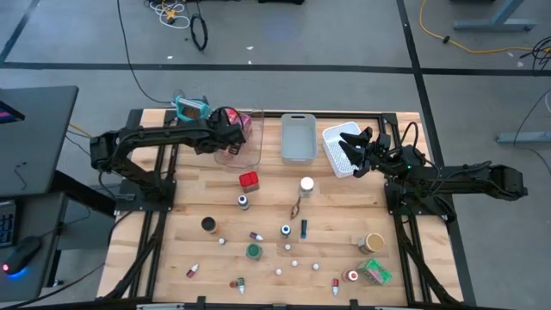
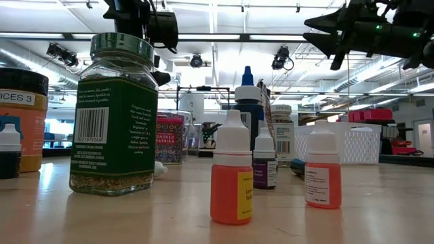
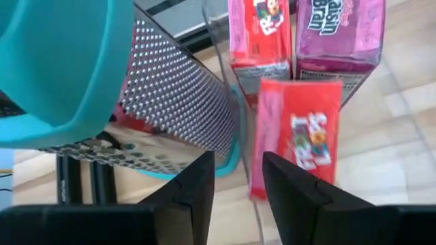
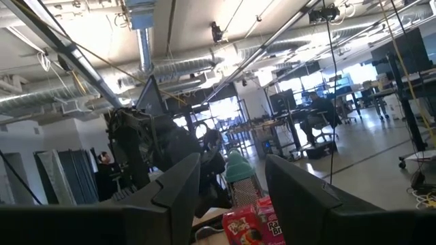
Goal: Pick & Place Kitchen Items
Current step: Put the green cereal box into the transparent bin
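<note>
A: Left tool [image 3: 235, 178] over the clear bin [image 1: 251, 146], upper left, fingers apart, nothing gripped. Red packet [image 3: 294, 133] sits in the bin with the boxes.

B: Looks like a drop. Right tool [image 1: 351, 151] parked open above the white basket [image 1: 334, 138].

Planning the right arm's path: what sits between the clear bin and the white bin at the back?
The high view shows one thing there: the grey bin, between the clear bin and the white bin, apart from both.
</note>
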Controlling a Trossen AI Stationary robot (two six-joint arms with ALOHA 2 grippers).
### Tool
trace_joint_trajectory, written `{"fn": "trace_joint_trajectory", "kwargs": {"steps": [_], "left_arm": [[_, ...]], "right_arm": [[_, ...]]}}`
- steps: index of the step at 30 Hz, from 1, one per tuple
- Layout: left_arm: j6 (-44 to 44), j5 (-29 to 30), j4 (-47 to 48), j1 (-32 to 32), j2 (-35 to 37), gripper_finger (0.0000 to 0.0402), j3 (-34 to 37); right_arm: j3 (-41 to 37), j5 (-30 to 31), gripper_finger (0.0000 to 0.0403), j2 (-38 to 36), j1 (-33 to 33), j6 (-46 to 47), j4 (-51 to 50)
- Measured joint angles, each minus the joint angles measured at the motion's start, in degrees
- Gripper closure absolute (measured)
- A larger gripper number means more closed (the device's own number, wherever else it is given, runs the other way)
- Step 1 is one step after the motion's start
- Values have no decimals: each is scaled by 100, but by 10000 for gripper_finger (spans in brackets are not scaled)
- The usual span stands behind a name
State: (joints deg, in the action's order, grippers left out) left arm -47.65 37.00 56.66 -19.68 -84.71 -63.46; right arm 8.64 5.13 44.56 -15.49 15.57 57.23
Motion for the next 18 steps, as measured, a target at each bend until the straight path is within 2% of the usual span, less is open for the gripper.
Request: {"fn": "trace_joint_trajectory", "kwargs": {"steps": [4, 12, 18], "left_arm": [[491, 45, -86, 17, 0, 276, -3], [810, 143, 13, 265, 110, 286, -55], [755, 828, 36, 768, 667, 283, -55]], "right_arm": [[0, 0, 224, 0, 0, -2, 0], [0, -4, 224, -2, -1, -57, -34], [0, -2, 224, 0, -2, -311, -130]]}}
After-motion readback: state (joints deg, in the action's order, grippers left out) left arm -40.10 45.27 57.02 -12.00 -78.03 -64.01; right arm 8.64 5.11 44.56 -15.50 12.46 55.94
